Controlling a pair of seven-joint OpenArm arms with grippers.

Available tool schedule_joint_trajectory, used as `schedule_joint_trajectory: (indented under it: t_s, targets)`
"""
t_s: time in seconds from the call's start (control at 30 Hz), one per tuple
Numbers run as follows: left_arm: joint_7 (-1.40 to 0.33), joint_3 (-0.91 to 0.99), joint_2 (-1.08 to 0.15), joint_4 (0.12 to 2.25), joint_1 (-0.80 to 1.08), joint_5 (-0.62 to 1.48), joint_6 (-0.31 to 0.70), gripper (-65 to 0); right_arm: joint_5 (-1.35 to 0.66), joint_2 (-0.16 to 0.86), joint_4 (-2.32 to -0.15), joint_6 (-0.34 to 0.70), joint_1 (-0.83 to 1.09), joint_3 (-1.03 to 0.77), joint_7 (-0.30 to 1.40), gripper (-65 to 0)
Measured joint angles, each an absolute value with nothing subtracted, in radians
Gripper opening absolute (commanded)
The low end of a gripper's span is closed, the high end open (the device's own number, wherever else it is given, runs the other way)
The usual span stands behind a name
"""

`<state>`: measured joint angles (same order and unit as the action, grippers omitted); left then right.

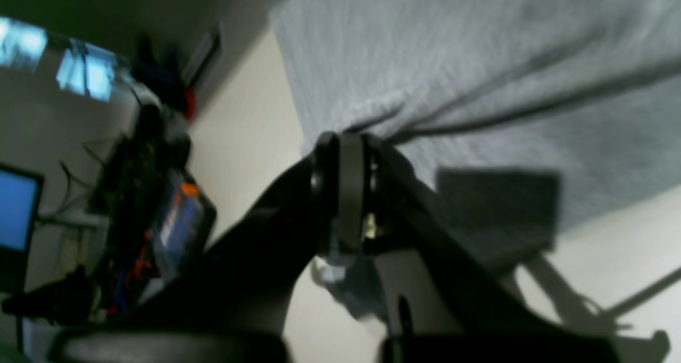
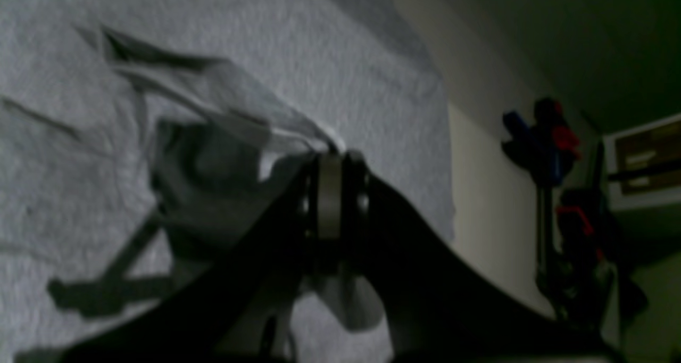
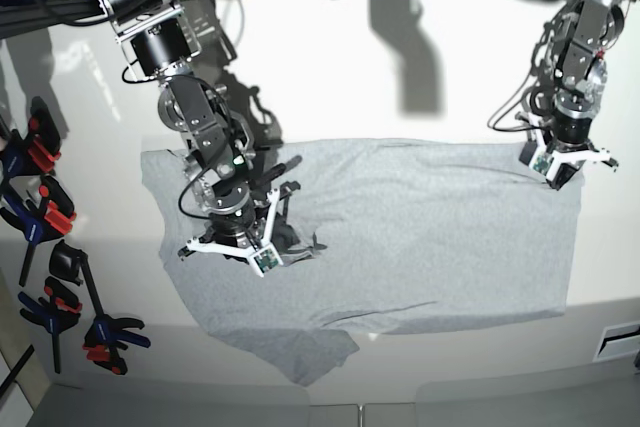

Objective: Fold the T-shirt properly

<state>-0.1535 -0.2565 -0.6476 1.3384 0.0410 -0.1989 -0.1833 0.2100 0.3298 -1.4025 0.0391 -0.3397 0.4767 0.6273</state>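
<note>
right gripper: at 9 o'clock, clamped on a bunched pinch of cloth
T-shirt: spread plain-side up mid-counter
left gripper: at 2 o'clock, pinching the shirt's corner
risk: thin pinches, a tug probably slips one out

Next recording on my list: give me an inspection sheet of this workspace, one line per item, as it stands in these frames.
Surface: white table, strong arm shadows on it.
Job's things: grey T-shirt spread plain side up, wrinkled; one part trails toward the front edge.
Clutter: several red and blue clamps on the table beside the shirt.
Grippers: left gripper shut on the T-shirt at its edge; right gripper shut on the T-shirt, a pinched ridge of cloth lifted from the middle area.
Cables: wiring loops beside the left arm; more along the rail at the back.
Surroundings: spring clamps with red and blue grips lie on the table near its edge; a blue screen stands off the table.
</note>
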Motion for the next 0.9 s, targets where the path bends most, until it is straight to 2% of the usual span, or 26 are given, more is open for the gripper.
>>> schedule_joint_trajectory:
  t_s: [0.17,0.27,0.33,0.47,0.73,0.9]
  targets:
    - [-0.097,-0.257,-0.624,1.203,-0.044,-0.202,-0.183,-65.0,0.212,0.323,-1.351,0.039,-0.341,0.477,0.593,-65.0]
    - [-0.057,-0.257,-0.618,1.190,-0.059,-0.202,-0.170,-65.0,0.210,0.308,-1.305,0.038,-0.342,0.477,0.561,-65.0]
    - [-0.053,-0.257,-0.615,1.190,-0.065,-0.204,-0.125,-65.0,0.209,0.300,-1.264,0.039,-0.350,0.477,0.547,-65.0]
    - [-0.023,-0.257,-0.615,1.188,-0.065,-0.205,-0.119,-65.0,0.210,0.299,-1.205,0.035,-0.371,0.477,0.521,-65.0]
    - [0.000,-0.257,-0.615,1.188,-0.118,-0.206,-0.119,-65.0,0.212,0.299,-1.200,0.008,-0.424,0.477,0.526,-65.0]
    - [0.041,-0.257,-0.612,1.080,-0.161,-0.206,-0.107,-65.0,0.209,0.299,-1.200,-0.049,-0.427,0.477,0.541,-65.0]
